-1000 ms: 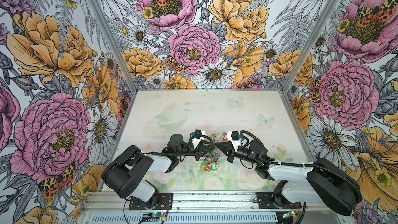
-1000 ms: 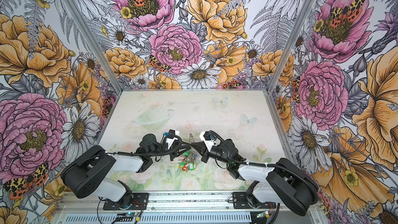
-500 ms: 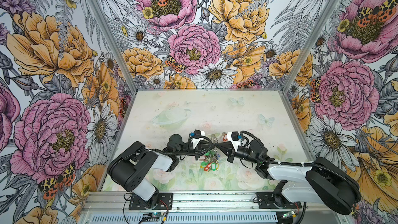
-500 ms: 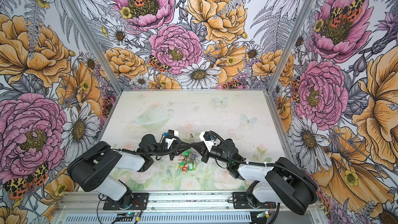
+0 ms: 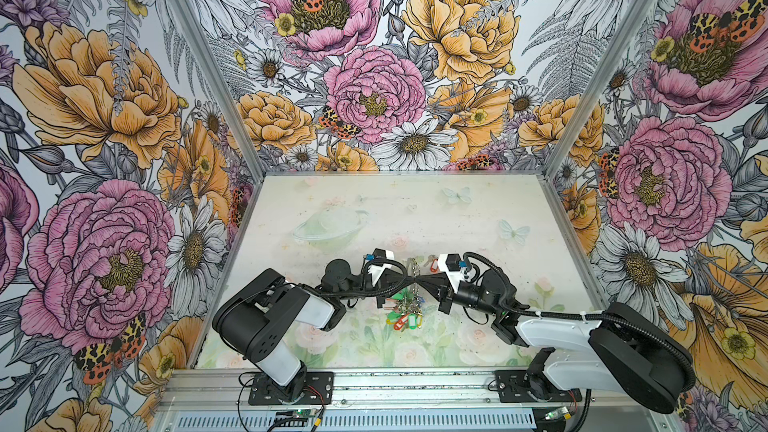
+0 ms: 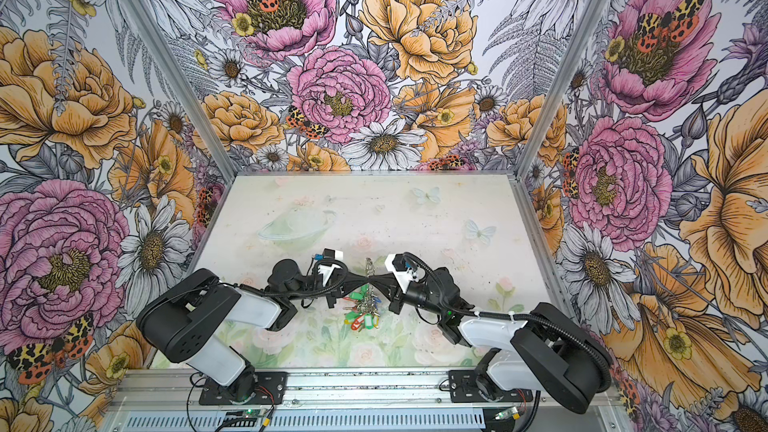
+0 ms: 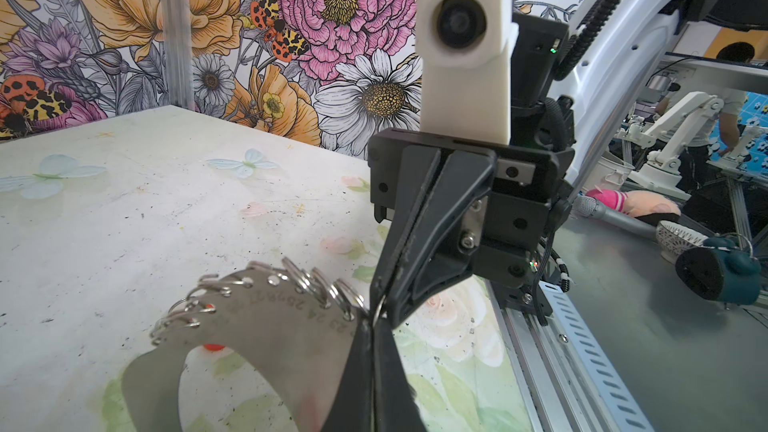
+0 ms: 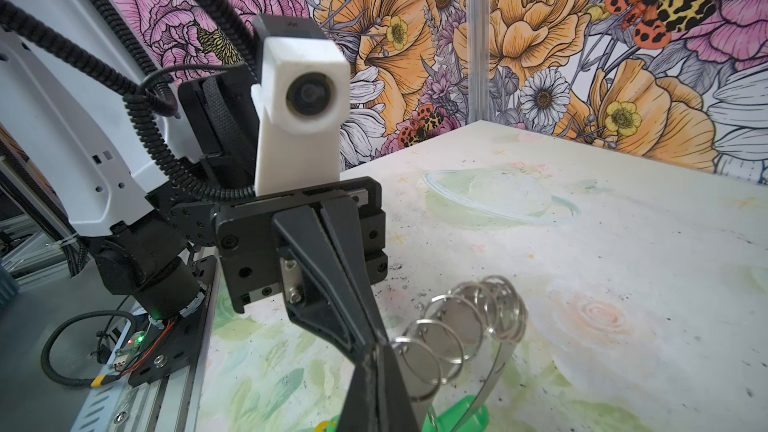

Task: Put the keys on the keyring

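Observation:
Both grippers hold the keyring [image 5: 412, 274] [image 6: 368, 270] upright between them, above the table's front middle. My left gripper [image 5: 408, 284] [image 7: 374, 328] is shut on the edge of its grey plate [image 7: 266, 326]. Facing it, my right gripper [image 5: 420, 284] [image 8: 376, 353] is shut on the same edge, beside the silver split rings [image 8: 449, 334]. Green, yellow and red tags [image 5: 402, 314] hang in a bunch below the ring. The keys [image 5: 432, 262], a red tag with a small dark key, lie on the table just behind the right wrist camera, apart from both grippers.
Flowered walls close in the table [image 5: 415, 209] at the back and both sides. An aluminium rail [image 5: 415, 380] with both arm bases runs along the front edge. The two wrist cameras [image 5: 380, 270] [image 5: 451, 268] stand close on either side of the ring.
My left gripper has shut on the keyring's edge, and its arm's rear links have shifted slightly to the right. The right arm and the ring have stayed where they were.

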Tool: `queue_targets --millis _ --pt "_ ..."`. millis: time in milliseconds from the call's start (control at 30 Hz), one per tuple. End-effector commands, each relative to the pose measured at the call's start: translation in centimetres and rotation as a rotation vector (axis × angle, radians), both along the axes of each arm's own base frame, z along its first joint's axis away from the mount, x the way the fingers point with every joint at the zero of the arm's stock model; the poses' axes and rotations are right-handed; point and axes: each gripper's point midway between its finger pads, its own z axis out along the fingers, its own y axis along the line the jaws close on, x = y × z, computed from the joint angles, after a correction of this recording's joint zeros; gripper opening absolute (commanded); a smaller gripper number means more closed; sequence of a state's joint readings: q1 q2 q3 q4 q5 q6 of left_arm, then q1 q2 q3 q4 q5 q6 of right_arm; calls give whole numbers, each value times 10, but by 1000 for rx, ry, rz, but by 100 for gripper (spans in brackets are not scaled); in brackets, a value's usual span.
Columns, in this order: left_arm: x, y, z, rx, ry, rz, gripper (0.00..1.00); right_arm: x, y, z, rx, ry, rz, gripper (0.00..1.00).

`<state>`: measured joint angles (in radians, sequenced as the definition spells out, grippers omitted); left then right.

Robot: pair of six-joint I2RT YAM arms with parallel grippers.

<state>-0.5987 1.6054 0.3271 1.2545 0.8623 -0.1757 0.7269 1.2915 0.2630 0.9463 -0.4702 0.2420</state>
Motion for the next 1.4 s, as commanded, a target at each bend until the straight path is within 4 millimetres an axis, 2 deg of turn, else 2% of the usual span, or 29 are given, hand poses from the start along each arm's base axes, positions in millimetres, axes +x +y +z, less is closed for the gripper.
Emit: queue_targets --millis 0,100,267,367,600,833,967,1067,1133,1233,1367 --pt "-7 -1 4 1 -36 -17 0 9 3 6 -5 -4 -30 0" --pt "-5 -1 1 43 -50 12 0 11 0 6 -26 9 -48 0" --pt "-7 -5 -12 186 -102 54 0 14 -11 5 -63 28 -90 26" --pt "-9 -5 -13 217 -127 64 0 11 -15 3 -107 30 -90 33" --pt "-6 -2 -9 253 -170 103 0 -9 -20 8 -176 0 -13 35" --pt "-8 2 -4 284 -209 114 0 -13 -27 15 -205 -67 -21 34" --pt "-14 2 -3 294 -218 94 0 -15 -21 14 -221 -70 17 34" --pt "-18 2 -3 312 -227 79 0 -29 -9 7 -236 -164 122 23" --pt "-20 2 -3 321 -231 69 0 -39 -7 9 -223 -270 163 24" --pt "-22 3 -3 329 -231 64 0 -38 -8 12 -232 -287 155 29" --pt "-26 3 -2 332 -243 55 0 -37 -5 8 -273 -266 186 24"
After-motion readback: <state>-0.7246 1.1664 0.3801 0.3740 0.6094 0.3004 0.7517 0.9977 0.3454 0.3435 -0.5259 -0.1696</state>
